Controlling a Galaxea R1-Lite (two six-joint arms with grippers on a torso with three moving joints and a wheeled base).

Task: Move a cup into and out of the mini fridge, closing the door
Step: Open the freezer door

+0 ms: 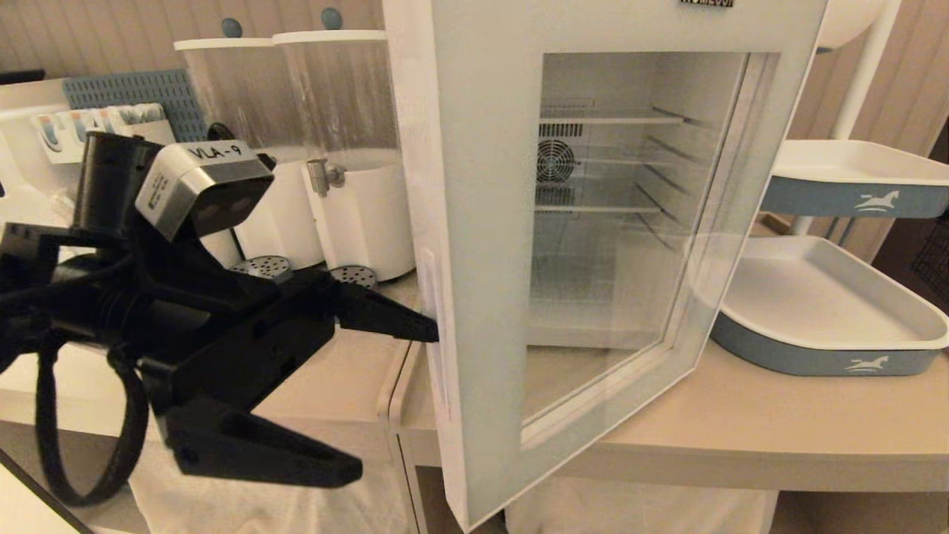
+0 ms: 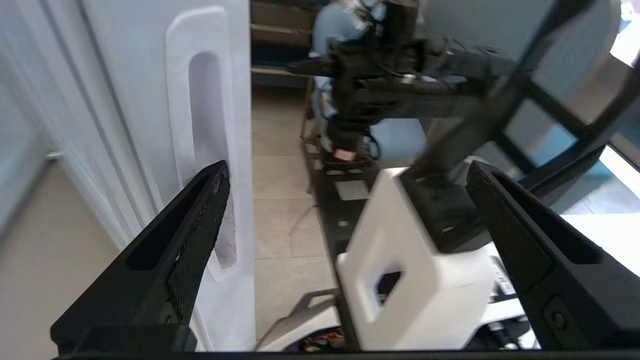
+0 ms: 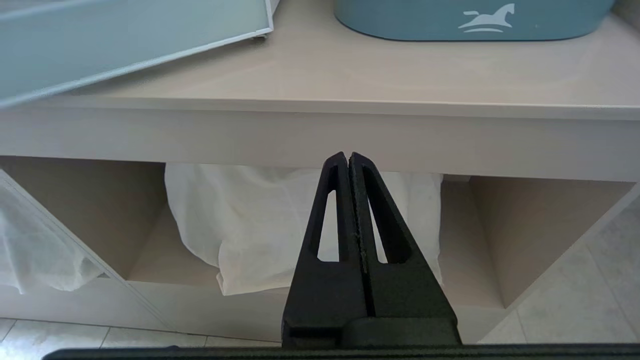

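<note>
Fridge (image 1: 630,185) fills my head view from centre out to 2 o'clock, shelves bare; I see no cup anywhere. Door (image 1: 474,222) hangs swung out toward me, so the cabinet is open for loading or freshly emptied, I can't tell which. Left gripper (image 1: 393,397) sits at 8 o'clock, spread wide, upper finger touching the door's edge by the recess (image 2: 207,150), I judge to push or hook it. Right gripper (image 3: 348,165) is parked below the counter (image 3: 350,70), pressed together, empty.

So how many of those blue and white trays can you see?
2. One tray lies on the counter right of the mini fridge; the other sits above it on a stand. More may be hidden.
</note>
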